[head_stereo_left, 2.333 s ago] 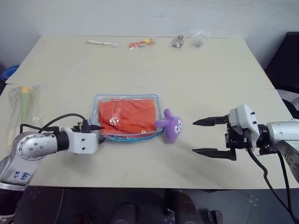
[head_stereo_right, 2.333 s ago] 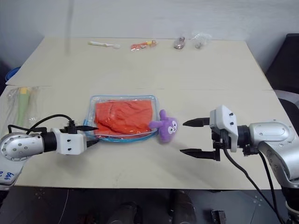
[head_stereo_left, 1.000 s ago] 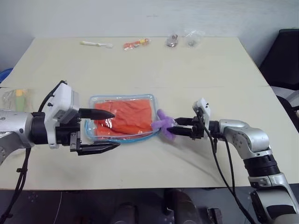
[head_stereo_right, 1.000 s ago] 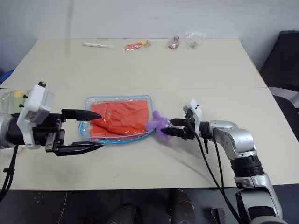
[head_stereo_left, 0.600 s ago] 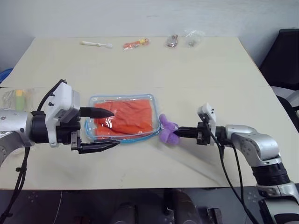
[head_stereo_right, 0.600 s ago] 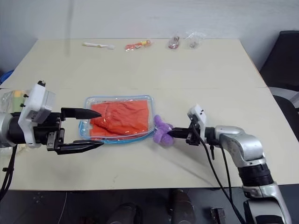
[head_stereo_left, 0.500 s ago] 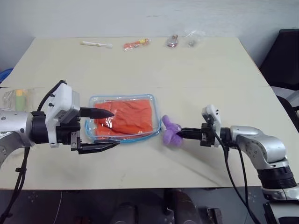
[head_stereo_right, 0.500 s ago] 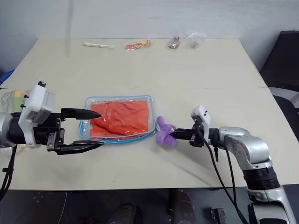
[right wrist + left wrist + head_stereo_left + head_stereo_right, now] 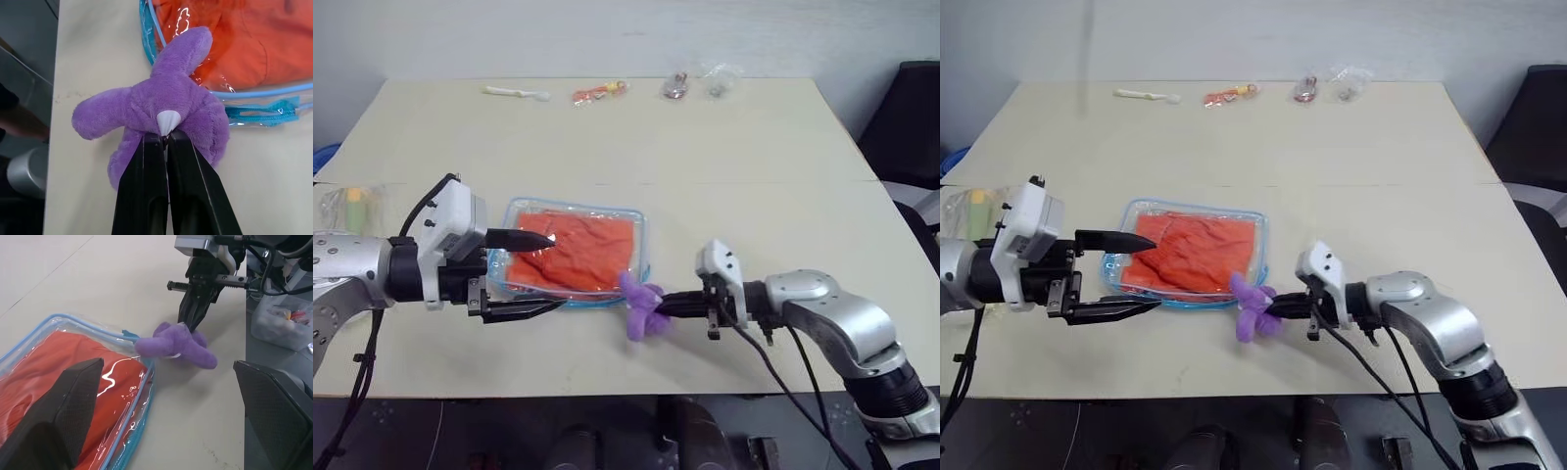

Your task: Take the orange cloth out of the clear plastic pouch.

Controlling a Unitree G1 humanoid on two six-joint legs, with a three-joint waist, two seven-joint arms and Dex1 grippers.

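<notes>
Creased orange cloth (image 9: 576, 252) inside glossy pouch (image 9: 637, 217)

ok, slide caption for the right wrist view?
Right gripper shut on the purple plush bunny beside the clear plastic pouch.

No readable text, label, brand, number or sign anywhere I can make out on my feeds
</notes>
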